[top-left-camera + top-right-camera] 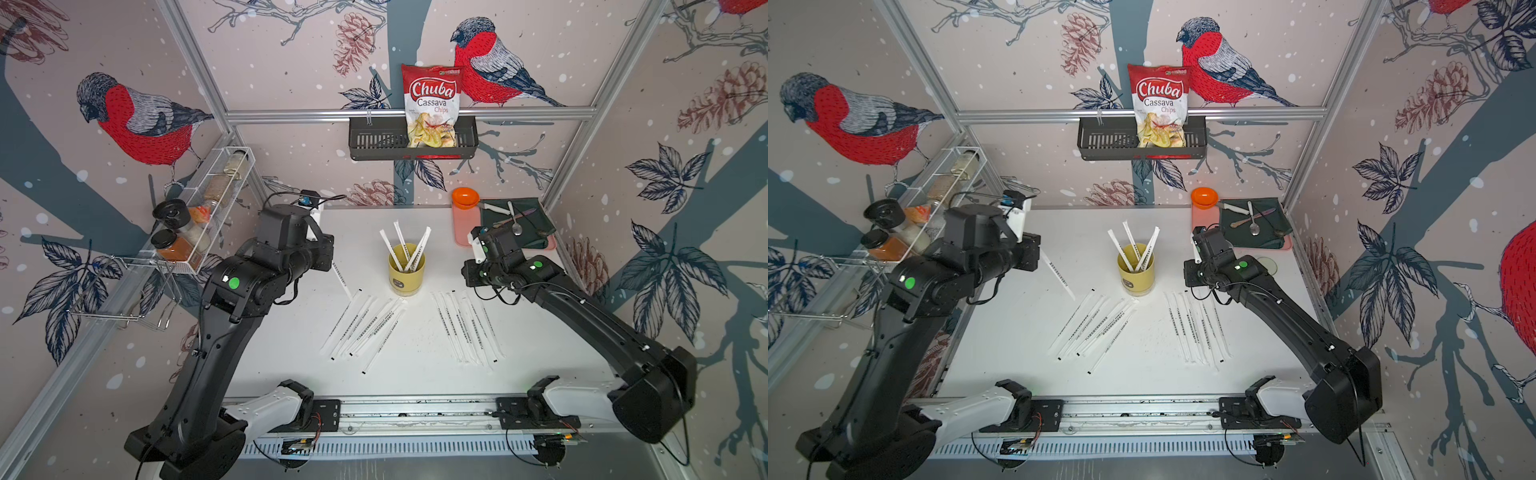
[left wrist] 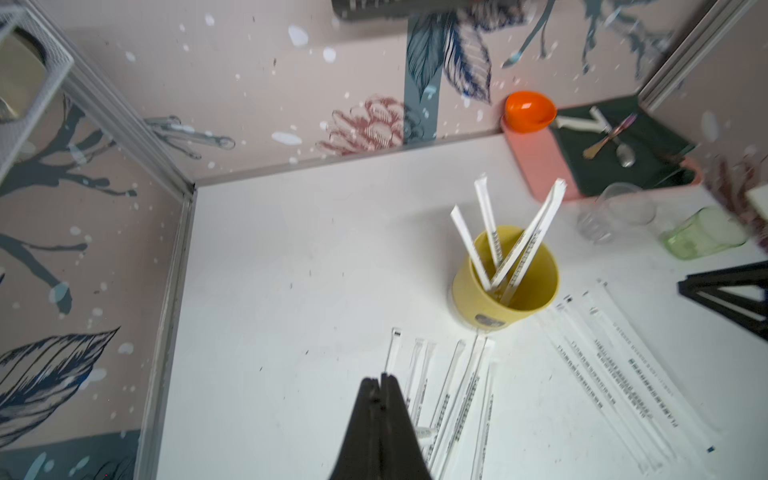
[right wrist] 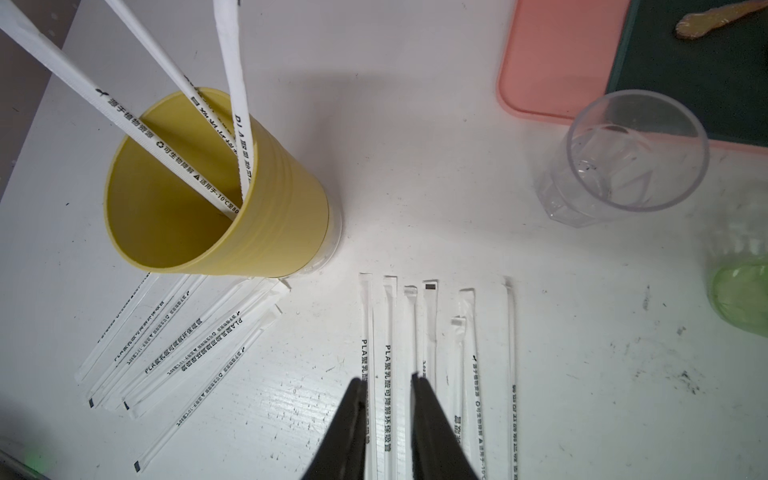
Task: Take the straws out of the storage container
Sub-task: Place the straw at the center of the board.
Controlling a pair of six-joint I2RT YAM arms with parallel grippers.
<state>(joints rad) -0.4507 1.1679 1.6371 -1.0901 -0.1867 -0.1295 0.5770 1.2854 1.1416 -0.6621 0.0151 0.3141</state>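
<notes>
The cup (image 1: pixel 406 272) stands mid-table, well apart from every wall. Bare table (image 1: pixel 415 374) runs along the front rail and toward the left wall, and a tray (image 1: pixel 462 235) and glass (image 3: pixel 623 166) fill the back right corner. Four straws (image 1: pixel 419 248) lean in the cup, tops splayed upward. The rest lie flat in a left fan (image 1: pixel 361 328) and a right fan (image 1: pixel 465 328), their long axes running from the cup toward the front. The left gripper (image 2: pixel 380 377), jaws pressed together, pinches one slanting straw (image 1: pixel 341 280). The right gripper (image 3: pixel 388 384) hangs over the right fan, jaws spread.

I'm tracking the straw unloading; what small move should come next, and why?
Probably lower the left end effector and release its white paper-wrapped straw onto the nearby row of straws; it hangs gripped above the table, apart from that row.
</notes>
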